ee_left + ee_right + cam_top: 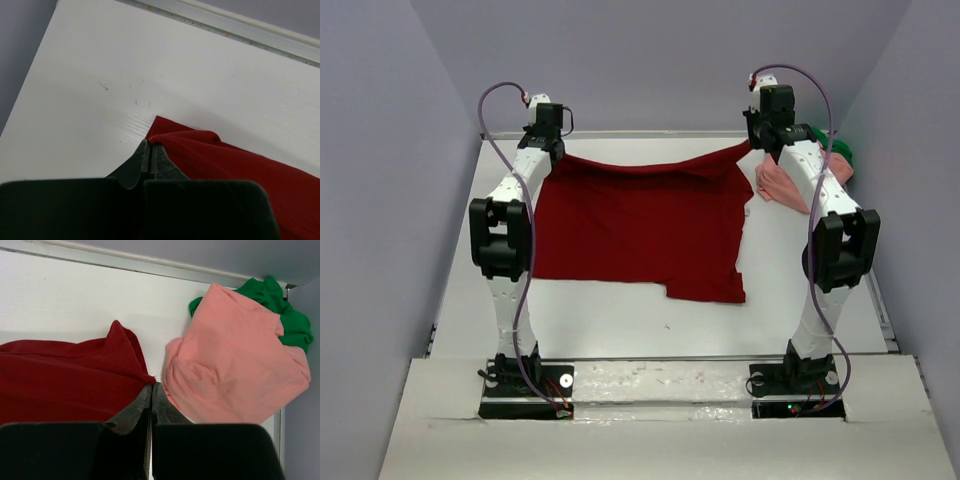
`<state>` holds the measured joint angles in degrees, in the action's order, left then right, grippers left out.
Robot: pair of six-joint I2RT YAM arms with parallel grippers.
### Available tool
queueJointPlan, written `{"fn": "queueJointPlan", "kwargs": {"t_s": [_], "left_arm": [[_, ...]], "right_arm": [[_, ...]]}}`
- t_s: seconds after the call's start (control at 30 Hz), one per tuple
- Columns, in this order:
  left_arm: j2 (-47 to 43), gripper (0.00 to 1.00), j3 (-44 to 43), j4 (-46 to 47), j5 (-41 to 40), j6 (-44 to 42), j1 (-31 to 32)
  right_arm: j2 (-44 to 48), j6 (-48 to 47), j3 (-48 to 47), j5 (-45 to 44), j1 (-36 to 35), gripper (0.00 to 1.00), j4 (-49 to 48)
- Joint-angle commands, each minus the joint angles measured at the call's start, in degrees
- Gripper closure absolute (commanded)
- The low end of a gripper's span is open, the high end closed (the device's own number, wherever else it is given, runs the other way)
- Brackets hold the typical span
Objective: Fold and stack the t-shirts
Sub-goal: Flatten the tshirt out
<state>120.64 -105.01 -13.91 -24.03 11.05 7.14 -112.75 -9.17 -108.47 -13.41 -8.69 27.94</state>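
The dark red t-shirt (pixel 640 225) is spread over the middle of the white table (pixel 620 320). Its far edge is raised from the surface and hangs in a shallow curve between the two grippers, while its near part lies flat on the table.

The left gripper (pixel 150 150) is closed completely. The far left corner of the dark red t-shirt is pinched between its fingers (pixel 132 167), and a small fold of cloth is gathered just beside the fingertips. The right gripper (pixel 151 390) is closed completely as well. The far right corner of the same shirt is clamped in it, and a pointed ridge of cloth stands up to the left of its fingers (pixel 131 412).

The salmon pink t-shirt (pixel 235 370) is crumpled in a heap at the far right part of the table, just beside the right gripper. Whether it touches the fingers cannot be told. The green t-shirt (pixel 280 310) is bunched behind it, in the far right corner, and is partly covered by the pink one. A pale rail (pixel 225 27) is seen along the far edge of the table.
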Motion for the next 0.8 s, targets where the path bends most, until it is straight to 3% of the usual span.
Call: {"fn": "queueJointPlan", "kwargs": {"t_s": [0.0, 0.13, 0.37, 0.53, 0.67, 0.77], "left_arm": [[-4.4, 1.0, -0.9, -0.3, -0.8, 0.4, 0.7], [-7.8, 1.0, -1.8, -1.6, -1.1, -0.8, 1.8], [-25.0, 1.0, -2.4, -4.2, -7.1, -4.2, 9.1], [-45.7, 1.0, 2.7, -1.6, -10.7, -5.8, 20.4], [-59.2, 1.0, 5.3, -1.6, -13.6, -5.4, 30.2], [-66.1, 1.0, 3.9, -4.7, -15.2, -5.0, 34.9]], "right_arm": [[5.4, 0.5, -1.7, 0.1, 0.4, 1.0, -1.8], [8.8, -0.8, -4.1, -2.1, -0.8, 1.0, -1.2], [23.8, -5.6, -8.4, -10.1, -6.9, 1.0, 0.1], [37.5, -11.2, -6.1, -21.5, -21.1, 1.0, -1.8], [48.3, -17.8, -4.3, -35.9, -33.4, 1.0, -3.8], [50.5, -22.6, -6.3, -43.2, -37.0, 1.0, -4.5]]}}
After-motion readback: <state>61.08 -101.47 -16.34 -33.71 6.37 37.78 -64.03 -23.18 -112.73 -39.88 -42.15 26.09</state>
